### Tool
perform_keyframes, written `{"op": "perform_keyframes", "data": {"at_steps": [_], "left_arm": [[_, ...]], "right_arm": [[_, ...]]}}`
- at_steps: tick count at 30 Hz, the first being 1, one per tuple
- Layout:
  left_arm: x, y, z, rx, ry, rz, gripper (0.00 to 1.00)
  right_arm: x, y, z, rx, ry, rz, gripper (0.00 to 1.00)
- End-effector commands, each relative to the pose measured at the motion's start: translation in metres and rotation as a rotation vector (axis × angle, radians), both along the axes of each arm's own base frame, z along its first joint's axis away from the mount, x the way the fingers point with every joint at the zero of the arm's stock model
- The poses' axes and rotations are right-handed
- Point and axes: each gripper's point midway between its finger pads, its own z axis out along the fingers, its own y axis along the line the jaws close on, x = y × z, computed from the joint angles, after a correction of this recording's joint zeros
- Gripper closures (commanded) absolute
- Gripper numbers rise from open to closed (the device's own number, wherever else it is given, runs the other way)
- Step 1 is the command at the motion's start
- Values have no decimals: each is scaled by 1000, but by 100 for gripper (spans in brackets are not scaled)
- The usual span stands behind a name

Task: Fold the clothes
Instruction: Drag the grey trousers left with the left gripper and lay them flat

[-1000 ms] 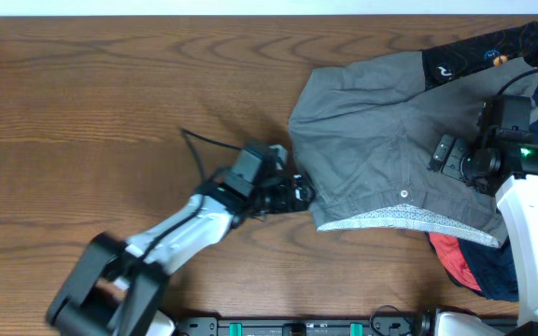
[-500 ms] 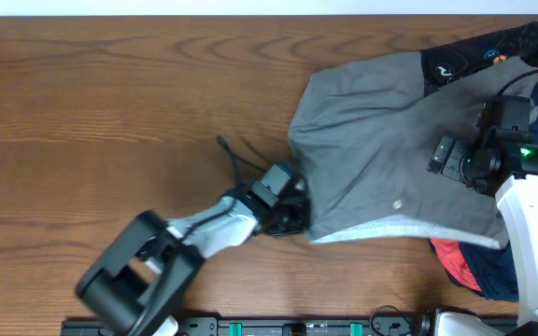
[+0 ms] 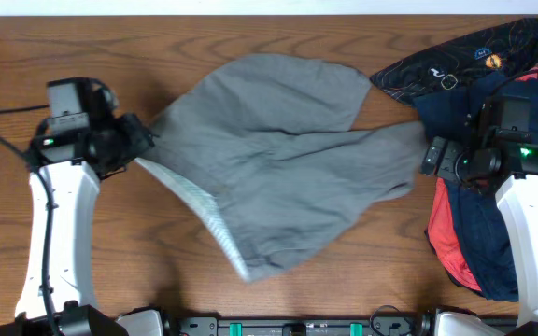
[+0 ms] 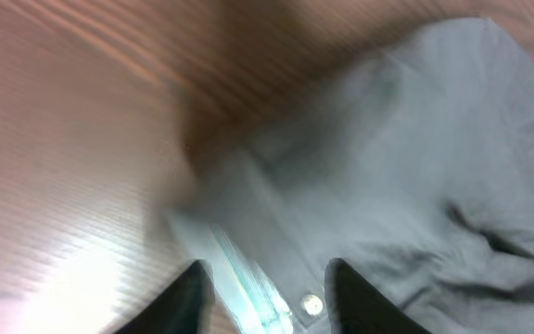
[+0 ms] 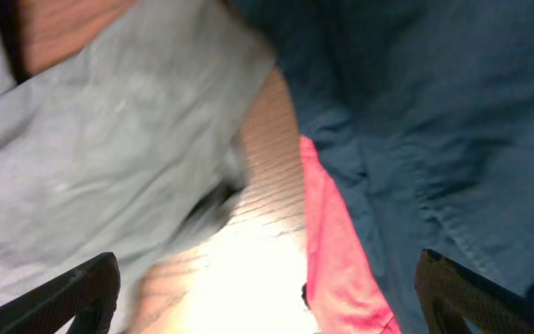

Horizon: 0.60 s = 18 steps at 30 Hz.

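The grey shorts (image 3: 278,177) lie spread across the middle of the table, with the pale waistband lining (image 3: 204,210) turned up at the lower left. My left gripper (image 3: 143,140) is at the shorts' left corner, letting go of the waistband. In the left wrist view the waistband and its button (image 4: 312,303) sit between the fingers (image 4: 267,301). My right gripper (image 3: 430,159) is open at the shorts' right edge. In the right wrist view its fingers (image 5: 267,297) are wide apart over bare table, between the grey shorts (image 5: 109,139) and the red garment (image 5: 336,250).
A pile at the right holds a navy garment (image 3: 479,233), a red garment (image 3: 442,233) and a black printed garment (image 3: 465,61) at the far right corner. The navy cloth (image 5: 434,111) fills the right wrist view's right side. Wooden table (image 3: 82,47) surrounds the shorts.
My left arm has swung from the front centre to the far left, dragging the grey shorts off the pile and spreading them across the middle. The right arm has stayed put.
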Motion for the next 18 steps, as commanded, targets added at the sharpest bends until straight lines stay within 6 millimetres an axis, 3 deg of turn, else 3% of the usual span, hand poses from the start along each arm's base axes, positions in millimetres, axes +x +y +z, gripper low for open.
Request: {"op": "perform_keyframes", "data": {"at_steps": [1, 2, 3, 6, 10, 18], "left_arm": [[-19, -8, -10, -57, 81, -34, 18], [-28, -13, -13, -78, 118, -41, 6], [-39, -20, -17, -101, 166, -51, 2], [-73, -46, -22, -183, 311, -96, 2], [-102, -82, -31, -247, 432, -169, 2], [-172, -140, -85, -288, 709, -160, 2]], "right_arm": [[-1, 8, 5, 32, -11, 62, 1], [-2, 8, 5, 34, -7, 61, 1], [-3, 9, 4, 36, -3, 62, 1], [-5, 13, 1, 61, 14, 69, 1], [-8, 21, -10, 112, 61, 82, 1], [-18, 36, -38, 159, 173, 109, 1]]}}
